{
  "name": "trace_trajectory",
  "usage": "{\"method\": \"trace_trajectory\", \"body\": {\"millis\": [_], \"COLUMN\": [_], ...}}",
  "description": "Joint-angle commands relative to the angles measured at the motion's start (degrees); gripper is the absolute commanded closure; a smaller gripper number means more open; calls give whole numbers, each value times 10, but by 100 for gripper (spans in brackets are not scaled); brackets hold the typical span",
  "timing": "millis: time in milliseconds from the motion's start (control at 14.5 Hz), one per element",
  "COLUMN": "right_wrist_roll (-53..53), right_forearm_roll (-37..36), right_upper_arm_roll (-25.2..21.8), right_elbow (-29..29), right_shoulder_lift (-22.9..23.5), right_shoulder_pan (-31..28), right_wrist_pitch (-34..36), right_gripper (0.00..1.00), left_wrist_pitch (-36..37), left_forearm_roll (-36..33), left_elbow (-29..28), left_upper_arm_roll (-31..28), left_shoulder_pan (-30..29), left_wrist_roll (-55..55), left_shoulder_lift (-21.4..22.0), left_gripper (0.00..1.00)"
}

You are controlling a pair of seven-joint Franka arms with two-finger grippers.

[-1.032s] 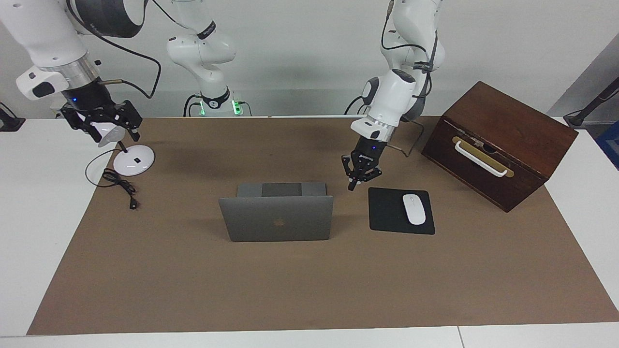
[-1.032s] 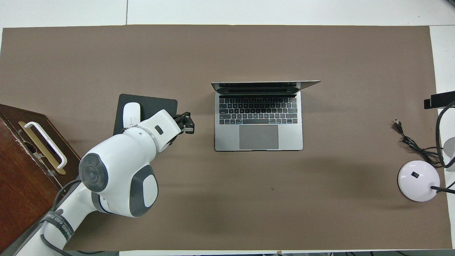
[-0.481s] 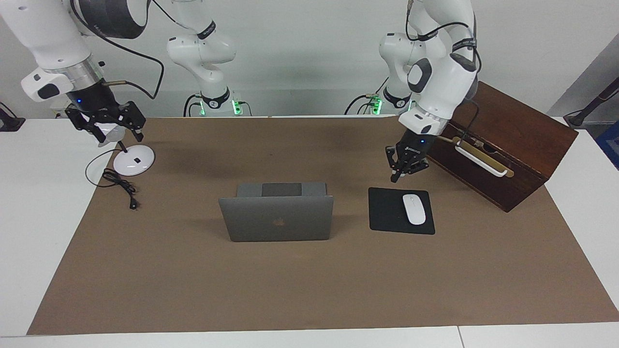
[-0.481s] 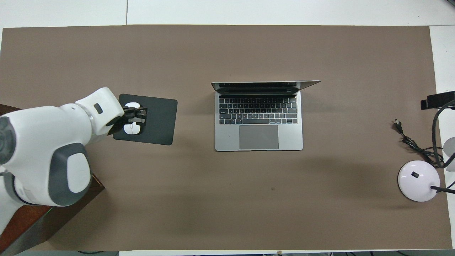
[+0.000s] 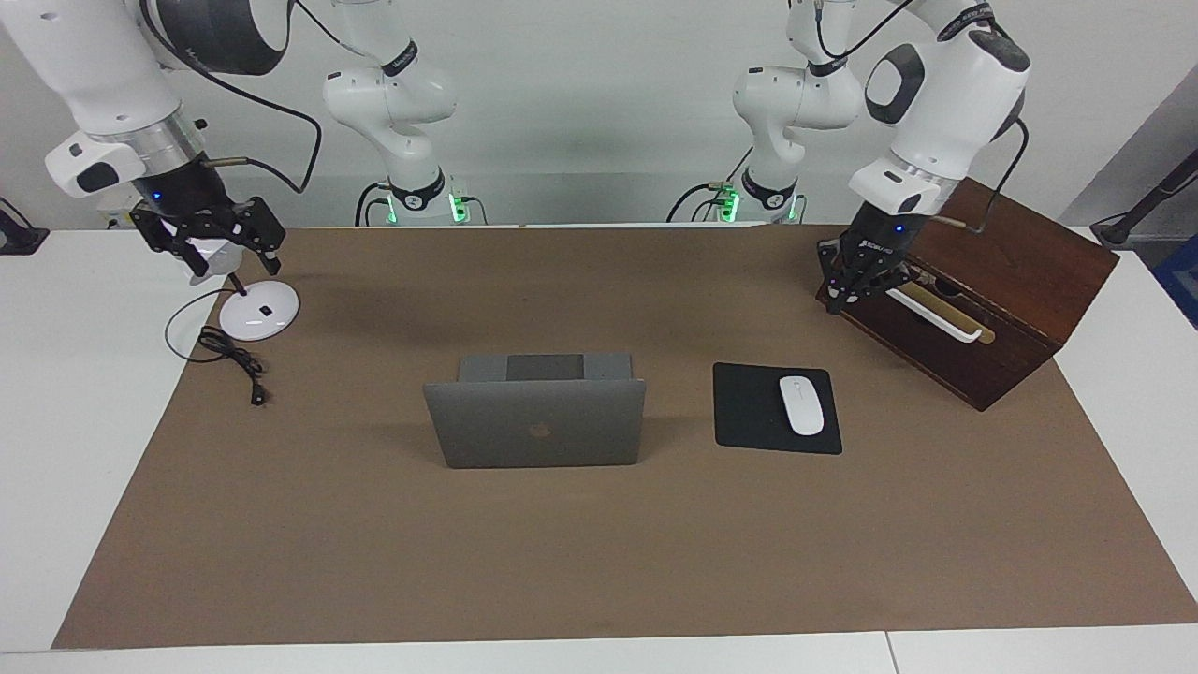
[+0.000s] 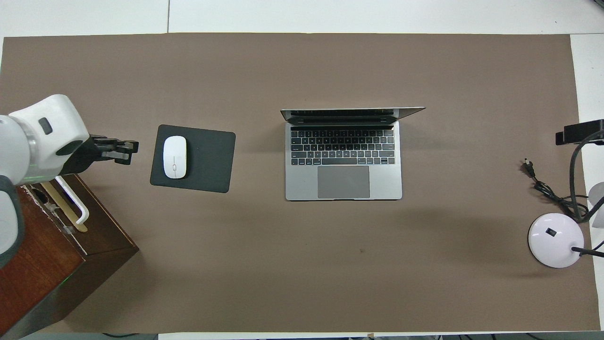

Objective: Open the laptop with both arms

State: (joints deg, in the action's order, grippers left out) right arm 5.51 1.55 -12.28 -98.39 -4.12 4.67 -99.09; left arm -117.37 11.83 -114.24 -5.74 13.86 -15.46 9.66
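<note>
The silver-grey laptop [image 5: 538, 431] stands open in the middle of the brown mat, lid upright, and its keyboard [image 6: 343, 146] faces the robots. No gripper touches it. My left gripper [image 5: 836, 301] is shut on nothing and hangs in the air by the corner of the wooden box [image 5: 983, 243]. From overhead the left gripper [image 6: 128, 151] sits between the box and the mouse pad [image 6: 207, 160]. My right gripper [image 5: 211, 253] is raised over the desk lamp's base [image 5: 259, 311] at the right arm's end. It looks open, with nothing held.
A white mouse [image 5: 801, 404] lies on the black mouse pad [image 5: 749, 412] beside the laptop. The wooden box [image 6: 37, 255] has a white handle [image 6: 71, 198]. The lamp's base [image 6: 554, 240] and its black cable [image 6: 547, 191] lie at the right arm's end.
My left gripper has swung away from beside the laptop, over the mouse pad, to the wooden box's corner, rising as it went. The right gripper has stayed almost still. The laptop has not moved.
</note>
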Motion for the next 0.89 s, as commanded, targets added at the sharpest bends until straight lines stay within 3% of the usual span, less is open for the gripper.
{"method": "trace_trajectory", "body": {"millis": [0, 413, 756, 825], "right_wrist_roll": [-13, -8, -4, -4], "right_forearm_roll": [-1, -2, -6, -6], "right_upper_arm_roll": [5, 4, 3, 4], "right_elbow": [-13, -14, -19, -19], "right_shoulder_lift": [-13, -17, -23, -23], "right_shoulder_pan": [-1, -3, -3, -5], "right_wrist_pitch": [5, 21, 49, 48], "right_gripper": [0, 0, 0, 0], "left_wrist_pitch": [79, 186, 191, 190], "left_forearm_roll": [-29, -59, -64, -65], "left_elbow": [52, 133, 137, 137], "left_upper_arm_roll": [4, 5, 4, 4], "left_shoulder_pan": [-36, -104, -125, -129], "left_wrist_roll": [-30, -37, -33, -24], "left_shoulder_lift": [-3, -10, -11, -12], "left_gripper": [100, 100, 100, 53]}}
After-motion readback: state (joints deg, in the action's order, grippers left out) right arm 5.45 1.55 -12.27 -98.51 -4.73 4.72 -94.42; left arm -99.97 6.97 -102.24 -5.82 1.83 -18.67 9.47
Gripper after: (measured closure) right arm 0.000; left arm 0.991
